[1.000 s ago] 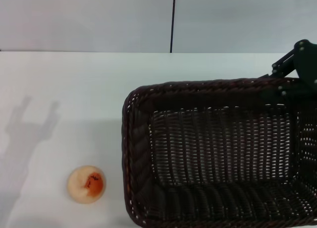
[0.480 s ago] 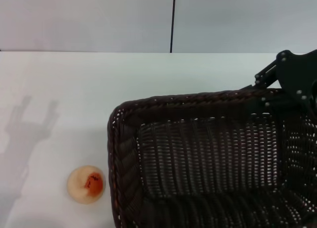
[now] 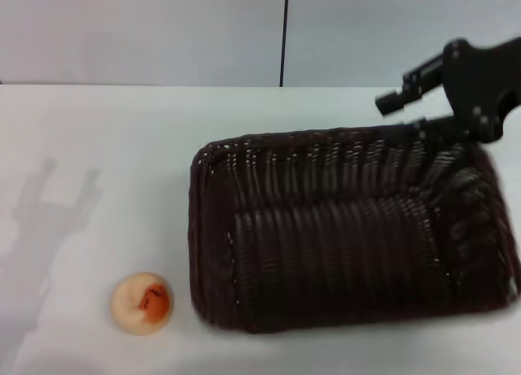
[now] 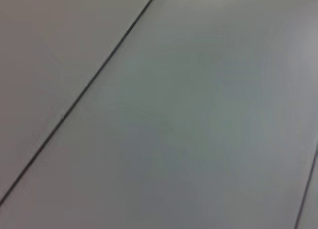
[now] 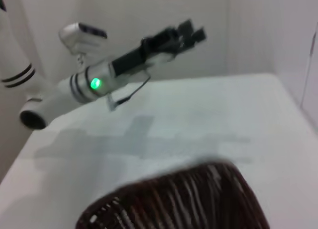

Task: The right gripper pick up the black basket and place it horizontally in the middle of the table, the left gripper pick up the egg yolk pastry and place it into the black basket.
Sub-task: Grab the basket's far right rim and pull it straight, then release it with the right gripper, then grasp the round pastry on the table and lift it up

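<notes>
— Right gripper (image 3: 423,106), then: what has it got?

— It sits at the far right corner of the black basket (image 3: 342,237), on the rim. One finger juts out to the left above the rim; the contact itself is hidden and smeared, so whether it is clamped I cannot tell.

— And the basket?

— Long axis left to right on the table (image 3: 122,147), tipped so its open inside faces up. Its right end is blurred.

— The pastry?

— The egg yolk pastry (image 3: 142,303) lies near left, just beside the basket's left end, apart from it, orange patch to the right.

— Left gripper (image 5: 186,33)?

— Seen only from the right wrist, held above the table; fingers too blurred to judge.
</notes>
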